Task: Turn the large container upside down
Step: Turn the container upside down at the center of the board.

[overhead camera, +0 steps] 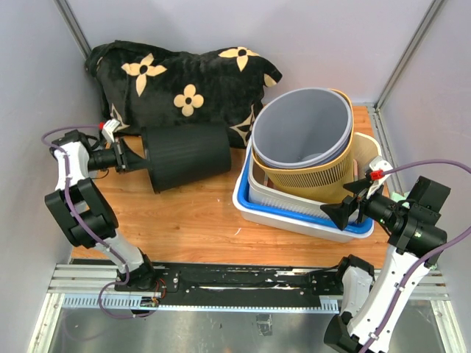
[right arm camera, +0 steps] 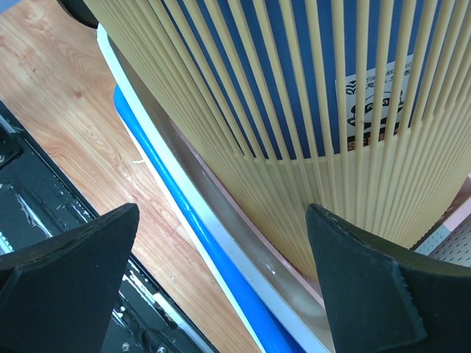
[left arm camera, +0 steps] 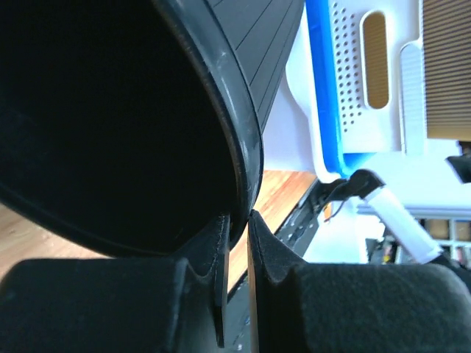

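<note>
- At the far left, the left arm reaches out sideways over the wooden table (overhead camera: 199, 217). Its left gripper (overhead camera: 135, 157) is pinched on the rim of the large black container (overhead camera: 188, 156).
- The left wrist view shows that hold up close. The two dark fingers (left arm camera: 283, 257) are nearly together, with the thin edge of the container's rim caught between them.
- The black container lies on its side on the table. Its wide mouth faces left toward the gripper and its ribbed wall and narrower base point right. The inside looks dark.
- Behind it, against the back wall, is a black pillow (overhead camera: 184, 81) with tan flower shapes. The container lies just in front of it.
- Right of centre sits a blue-rimmed tray (overhead camera: 291, 219) with a white perforated basket (overhead camera: 283, 195) nested in it.
- A tan slatted bin (overhead camera: 316, 175) leans in the basket, and a grey bin (overhead camera: 302, 129) sits inside it, open mouth tilted up toward the camera.
- At the far right, the right gripper (overhead camera: 351, 201) has its fingers spread wide and grips nothing. It hovers beside the near right corner of the tray, and its wrist view looks at the tan slats and the blue rim.
- Along the near edge, a black rail (overhead camera: 243, 279) carries both arm bases.
</note>
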{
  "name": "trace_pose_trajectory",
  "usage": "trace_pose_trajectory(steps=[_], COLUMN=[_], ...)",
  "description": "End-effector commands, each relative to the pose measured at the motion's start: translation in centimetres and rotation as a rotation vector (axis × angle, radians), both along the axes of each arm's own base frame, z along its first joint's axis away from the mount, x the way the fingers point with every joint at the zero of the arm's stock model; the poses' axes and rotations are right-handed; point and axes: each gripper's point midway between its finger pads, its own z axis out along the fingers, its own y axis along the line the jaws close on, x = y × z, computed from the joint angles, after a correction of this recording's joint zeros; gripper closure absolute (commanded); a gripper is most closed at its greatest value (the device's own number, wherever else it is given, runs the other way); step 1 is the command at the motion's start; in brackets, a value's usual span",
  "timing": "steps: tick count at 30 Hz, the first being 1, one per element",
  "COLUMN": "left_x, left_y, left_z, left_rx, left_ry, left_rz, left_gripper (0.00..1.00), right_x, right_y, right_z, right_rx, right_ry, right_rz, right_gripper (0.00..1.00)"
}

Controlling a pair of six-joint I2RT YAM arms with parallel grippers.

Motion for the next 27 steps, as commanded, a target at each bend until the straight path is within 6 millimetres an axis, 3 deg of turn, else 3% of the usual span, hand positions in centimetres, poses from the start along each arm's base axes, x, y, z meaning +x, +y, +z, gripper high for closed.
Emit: trace_pose_trajectory(steps=[1,14,19,22,25,27], left_x=[-0.3,0.0,-0.7,-0.6,-0.5,-0.5], left_y=[1.7,4.2,4.8,5.5,5.8,5.9], left_z=[0.6,-6.2,-6.8,-5.8,-5.2,-5.3], left_rx=[-0.171,-0.394,-0.261,-0.173,-0.135,-0.126], left_ry=[0.042,0.270,0.236,0.206,0.197,0.200], left_rz=[0.081,0.189,0.151,0.142,0.143,0.142], left_gripper=[1.00,1.00,1.00,0.85,0.77,0.62], right_x=[-0.3,0.1,0.1,0.2,0.1,0.1], right_y=[0.3,0.1,0.1,0.1,0.1,0.2], right_z=[0.7,0.5,0.5,0.4,0.5,0.5], right_rx=[0.014,0.028,0.032,0.036,0.033,0.032], right_ry=[-0.009,0.019,0.026,0.030,0.027,0.024], right_rz=[0.011,0.017,0.019,0.023,0.022,0.023], right_gripper=[0.02,0.02,0.02,0.02,0.02,0.02])
